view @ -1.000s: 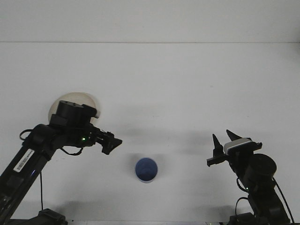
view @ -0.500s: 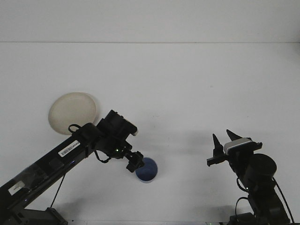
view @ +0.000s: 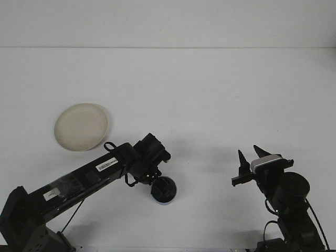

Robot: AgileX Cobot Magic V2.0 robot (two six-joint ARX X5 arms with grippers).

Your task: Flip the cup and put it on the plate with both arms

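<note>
The blue cup [view: 164,201] stands near the table's front edge, a little left of centre. Most of its round mouth shows, dark inside. My left gripper [view: 163,188] reaches in from the lower left and sits right over the cup, covering only its upper left edge. From this view I cannot tell whether it holds the cup. The cream plate [view: 81,126] lies bare on the left side of the table, well apart from the cup. My right gripper [view: 248,151] stays at the front right, open, its fingers pointing up with nothing between them.
The white table [view: 210,94] stretches back to a pale wall. My left arm's black links [view: 94,173] lie diagonally across the front left, just below the plate.
My left arm has swung right and forward, off the plate, which now shows fully. Its gripper has come down over the cup. The right arm has not moved.
</note>
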